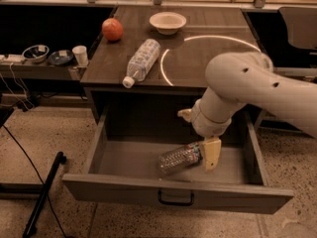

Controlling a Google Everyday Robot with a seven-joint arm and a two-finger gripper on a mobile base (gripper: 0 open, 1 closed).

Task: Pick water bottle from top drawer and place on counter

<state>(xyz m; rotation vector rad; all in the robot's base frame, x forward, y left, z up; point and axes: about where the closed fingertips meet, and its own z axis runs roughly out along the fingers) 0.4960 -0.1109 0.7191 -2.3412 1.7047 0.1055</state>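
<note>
1. Gripper (197,139) is inside the top drawer (173,192), below the counter's (198,63) front edge, right of centre. Jaws spread wide, gripping nothing. One finger is just beside the water bottle's (178,158) cap end, probably lining up to straddle it.
2. Water bottle lies on its side on the drawer floor, the only item there.
3. Bowl (168,21) at the back edge looks empty.

this looked like a robotics lab or test room. the counter (213,63) in the upper middle bore a thin bright ring (161,68), like a marked test zone. loose cables (15,88) trailed at the left over a speckled floor (44,133), and a black stand (44,195) stood at lower left. the robot's gripper (197,139), fingers spread apart, hung inside the open top drawer (148,190) at centre right.
</note>
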